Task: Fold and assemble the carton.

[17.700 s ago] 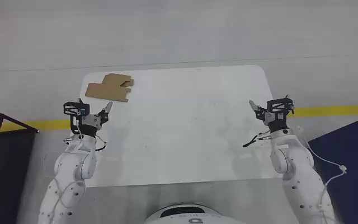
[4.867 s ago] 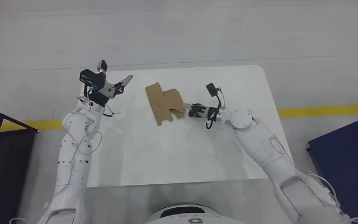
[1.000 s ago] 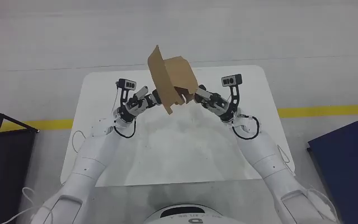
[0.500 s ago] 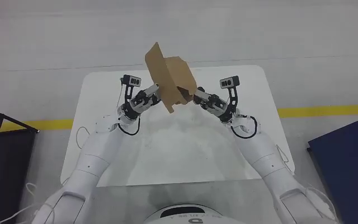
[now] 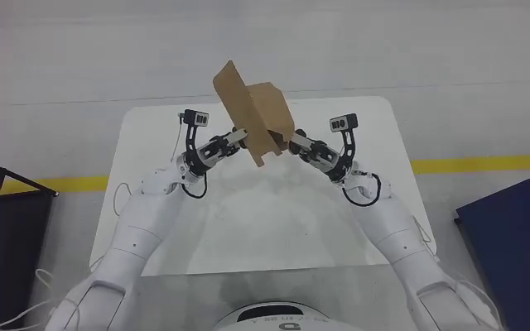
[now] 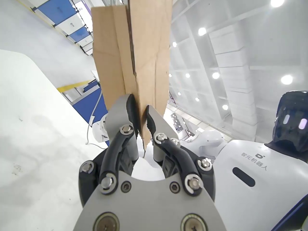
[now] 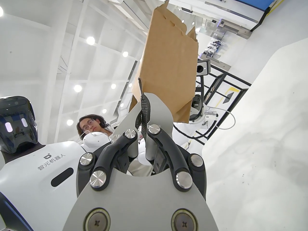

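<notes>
A partly opened brown carton (image 5: 252, 112) is held upright in the air above the far middle of the white table (image 5: 331, 232). My left gripper (image 5: 238, 135) is shut on its lower left edge; in the left wrist view the carton (image 6: 142, 49) rises from between the dark pads (image 6: 132, 114) of the left gripper (image 6: 142, 116). My right gripper (image 5: 291, 139) is shut on the lower right corner; in the right wrist view the carton (image 7: 170, 73) stands above the right gripper (image 7: 144, 104), whose fingers pinch its edge.
The table's far edge (image 5: 257, 103) lies just beneath the carton, with grey floor beyond. A yellow floor line (image 5: 472, 164) runs past both sides. A dark blue mat (image 5: 505, 240) lies on the floor at the right.
My left gripper has closed in on the carton's lower left edge and taken hold of it. The carton has tilted slightly, with my right gripper keeping its grip.
</notes>
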### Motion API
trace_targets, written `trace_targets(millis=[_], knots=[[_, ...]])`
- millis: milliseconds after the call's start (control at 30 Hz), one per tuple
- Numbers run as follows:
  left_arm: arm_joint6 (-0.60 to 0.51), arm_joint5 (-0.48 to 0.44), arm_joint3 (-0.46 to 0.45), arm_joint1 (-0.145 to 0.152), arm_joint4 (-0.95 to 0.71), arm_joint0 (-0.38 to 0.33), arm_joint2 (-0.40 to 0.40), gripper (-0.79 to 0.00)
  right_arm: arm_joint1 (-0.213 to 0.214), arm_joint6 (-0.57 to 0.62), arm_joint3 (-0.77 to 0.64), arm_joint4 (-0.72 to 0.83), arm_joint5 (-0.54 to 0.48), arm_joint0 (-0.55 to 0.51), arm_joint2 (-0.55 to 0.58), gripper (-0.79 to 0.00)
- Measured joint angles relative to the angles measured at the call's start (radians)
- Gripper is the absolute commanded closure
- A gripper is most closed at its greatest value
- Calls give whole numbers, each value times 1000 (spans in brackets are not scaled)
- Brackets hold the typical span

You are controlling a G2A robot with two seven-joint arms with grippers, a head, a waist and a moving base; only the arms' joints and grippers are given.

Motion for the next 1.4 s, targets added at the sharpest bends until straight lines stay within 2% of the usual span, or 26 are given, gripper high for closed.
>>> trace_targets(millis=[67,100,133,167,633,900,1033,1100,1133,1167,1233,1300,1400], knots=[[1,-1,-3,2,-5,1,2,0,2,-9,-9,-19,-2,-6,7,0],[1,-1,-5,3,-7,2,2,0,3,-13,-12,-27,-2,-9,10,-105],[1,-1,-7,4,-9,3,3,0,4,-16,-16,-34,-2,-11,13,-483],[0,0,-10,6,-13,4,3,0,6,-20,-21,-43,0,-14,15,-785],[-7,7,-46,24,-28,14,16,0,10,-16,-69,-26,25,-31,24,-785],[8,-8,-50,46,65,11,12,0,11,-4,-49,-16,27,-20,32,-785],[9,-9,-58,62,79,11,2,0,13,31,-33,-8,65,-10,29,-776],[3,-4,-68,70,86,12,1,0,14,59,-21,3,86,-2,28,-708],[0,0,-74,74,85,14,1,0,14,72,-13,8,96,2,29,-622],[-4,4,-81,79,80,17,0,0,15,86,-2,15,107,9,28,-591],[-10,10,-88,87,76,20,-2,0,14,105,13,24,117,18,24,-453],[-14,14,-91,96,80,21,-1,0,12,125,30,35,122,29,17,-403],[-15,15,-92,106,98,20,7,0,10,146,48,41,123,42,10,-369]])
